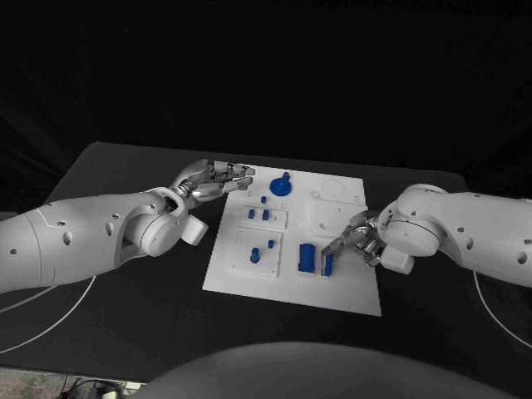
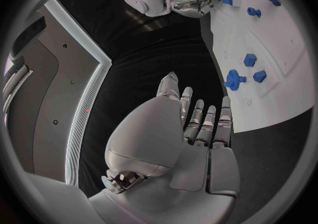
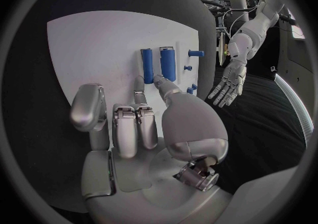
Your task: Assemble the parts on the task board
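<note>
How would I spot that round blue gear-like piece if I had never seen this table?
Find the white task board in the middle of the black table. Near its far edge, beside the left hand, sits the blue gear. It alone is round; the other blue parts are small blocks, pegs or long bars.

A black desk fills the middle of the head view, its far edge running across the upper part of the frame against a dark background. Two thin white cables lie on the desk: one curves along the lower left of the frame, and a second cable curves along the lower right.
</note>
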Action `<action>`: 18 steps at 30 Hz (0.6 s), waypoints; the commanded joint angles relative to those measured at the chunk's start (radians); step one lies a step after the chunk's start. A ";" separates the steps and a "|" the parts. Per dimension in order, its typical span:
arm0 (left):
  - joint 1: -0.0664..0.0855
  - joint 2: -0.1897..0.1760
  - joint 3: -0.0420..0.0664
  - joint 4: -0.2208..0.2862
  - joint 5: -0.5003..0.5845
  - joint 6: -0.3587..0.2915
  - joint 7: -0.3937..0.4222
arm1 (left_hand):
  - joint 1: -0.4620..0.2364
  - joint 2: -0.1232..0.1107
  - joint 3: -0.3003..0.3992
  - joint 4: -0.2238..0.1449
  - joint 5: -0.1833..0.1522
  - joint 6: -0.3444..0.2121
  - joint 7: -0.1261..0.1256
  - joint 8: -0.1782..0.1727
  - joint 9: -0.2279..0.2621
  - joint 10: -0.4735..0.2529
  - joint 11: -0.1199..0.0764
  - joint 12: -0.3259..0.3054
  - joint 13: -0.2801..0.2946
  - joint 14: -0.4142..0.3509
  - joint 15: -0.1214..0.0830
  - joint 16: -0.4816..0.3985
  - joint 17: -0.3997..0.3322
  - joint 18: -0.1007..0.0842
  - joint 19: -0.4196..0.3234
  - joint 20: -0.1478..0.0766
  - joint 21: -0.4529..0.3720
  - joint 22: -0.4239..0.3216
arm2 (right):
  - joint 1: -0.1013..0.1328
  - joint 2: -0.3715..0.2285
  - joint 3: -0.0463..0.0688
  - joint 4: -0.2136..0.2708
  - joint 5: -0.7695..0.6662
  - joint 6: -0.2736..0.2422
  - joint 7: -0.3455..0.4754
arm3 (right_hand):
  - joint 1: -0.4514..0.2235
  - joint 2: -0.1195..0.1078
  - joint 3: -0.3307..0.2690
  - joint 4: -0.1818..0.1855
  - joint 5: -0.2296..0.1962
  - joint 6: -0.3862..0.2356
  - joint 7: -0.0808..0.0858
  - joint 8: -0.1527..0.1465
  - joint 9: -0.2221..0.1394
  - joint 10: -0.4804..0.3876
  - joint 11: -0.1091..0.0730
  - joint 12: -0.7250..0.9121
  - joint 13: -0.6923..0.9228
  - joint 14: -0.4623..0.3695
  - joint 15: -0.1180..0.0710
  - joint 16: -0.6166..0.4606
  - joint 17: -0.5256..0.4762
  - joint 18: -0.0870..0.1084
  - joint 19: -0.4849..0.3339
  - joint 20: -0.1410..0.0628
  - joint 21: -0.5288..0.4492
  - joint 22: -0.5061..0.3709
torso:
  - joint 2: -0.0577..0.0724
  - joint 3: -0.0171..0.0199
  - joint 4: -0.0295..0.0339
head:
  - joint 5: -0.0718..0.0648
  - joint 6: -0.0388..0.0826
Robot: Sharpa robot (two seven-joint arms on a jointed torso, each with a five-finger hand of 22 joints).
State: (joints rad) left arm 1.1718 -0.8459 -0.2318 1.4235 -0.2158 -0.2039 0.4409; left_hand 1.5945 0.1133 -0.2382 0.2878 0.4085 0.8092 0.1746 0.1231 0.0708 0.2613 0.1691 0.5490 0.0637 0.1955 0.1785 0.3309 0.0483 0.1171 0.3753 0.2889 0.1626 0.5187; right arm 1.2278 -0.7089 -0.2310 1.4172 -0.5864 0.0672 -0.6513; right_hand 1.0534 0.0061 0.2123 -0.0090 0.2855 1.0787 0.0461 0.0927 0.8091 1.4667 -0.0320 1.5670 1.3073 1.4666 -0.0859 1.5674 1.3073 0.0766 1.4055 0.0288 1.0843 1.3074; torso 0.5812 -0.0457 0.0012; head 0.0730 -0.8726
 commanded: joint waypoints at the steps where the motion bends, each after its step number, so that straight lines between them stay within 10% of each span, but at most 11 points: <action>1: 0.000 0.002 0.001 0.001 -0.003 0.017 0.005 | 0.010 0.002 0.001 -0.003 0.002 -0.001 0.007 0.004 0.001 0.006 0.003 0.005 0.000 0.006 0.001 0.006 0.001 -0.012 0.006 0.001 0.005 -0.001 | -0.002 0.001 -0.001 0.001 -0.008 0.018 0.003 | -0.021 -0.001 -0.005 0.011 -0.018 -0.005 0.002 -0.005 -0.002 0.104 0.005 0.004 0.263 0.104 0.005 0.003 0.263 0.016 -0.003 0.002 -0.005 0.140 | 0.000 0.0001 0.0006 | 0.001 0.000; 18: -0.001 0.002 0.001 0.000 -0.005 0.020 0.005 | 0.013 0.002 0.001 -0.002 0.007 -0.002 0.008 0.004 0.001 0.004 0.004 0.003 -0.001 0.006 0.002 0.007 0.001 -0.012 0.006 0.001 0.005 -0.003 | -0.006 0.001 -0.001 0.000 0.002 0.023 0.005 | -0.076 -0.009 -0.050 0.052 -0.143 -0.010 0.008 -0.006 -0.003 0.104 0.010 0.004 0.263 0.104 0.009 0.003 0.263 0.016 0.000 0.006 -0.006 0.140 | 0.000 0.0001 0.0002 | 0.003 0.000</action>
State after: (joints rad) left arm 1.1712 -0.8458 -0.2318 1.4227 -0.2166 -0.2023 0.4400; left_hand 1.5985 0.1172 -0.2382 0.2878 0.4085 0.8092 0.1746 0.1231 0.0708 0.2613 0.1691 0.5490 0.0637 0.1956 0.1785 0.3309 0.0483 0.1172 0.3753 0.2889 0.1626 0.5171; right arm 1.2230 -0.7084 -0.2313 1.4163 -0.5837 0.0704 -0.6515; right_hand 0.9854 -0.0040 0.1633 0.0399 0.1522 1.0754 0.0495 0.0927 0.8067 1.4666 -0.0320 1.5670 1.3073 1.4666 -0.0859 1.5674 1.3081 0.0766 1.4055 0.0288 1.0823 1.3073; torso 0.5812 -0.0457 0.0016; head 0.0775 -0.8726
